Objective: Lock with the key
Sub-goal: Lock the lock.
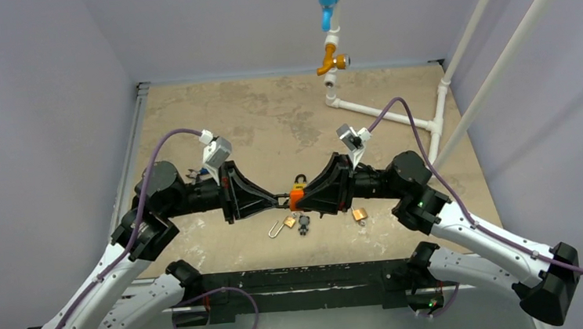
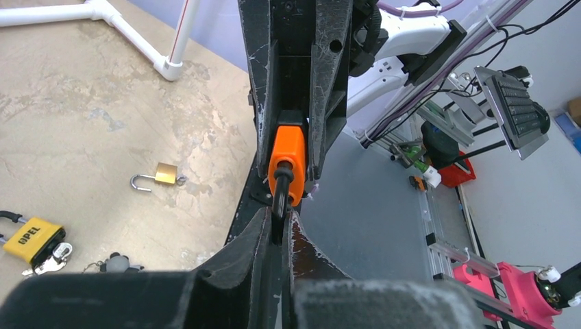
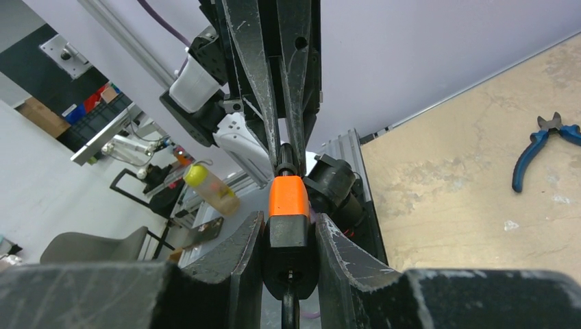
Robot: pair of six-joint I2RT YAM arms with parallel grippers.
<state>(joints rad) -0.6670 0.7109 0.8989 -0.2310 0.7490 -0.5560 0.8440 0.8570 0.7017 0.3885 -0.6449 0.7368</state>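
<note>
An orange padlock with a black end is held in the air over the table's near middle, between the two grippers. My right gripper is shut on the padlock's black end; the orange body sticks out past its fingertips. My left gripper is shut on the orange padlock's black shackle. In the right wrist view the left fingers pinch the shackle just beyond the padlock's orange body. The keyhole itself is hidden.
On the table below lie a small brass padlock with open shackle, a yellow OPEL padlock, loose keys and another padlock. Blue pliers lie at the left. White PVC piping with valves stands back right.
</note>
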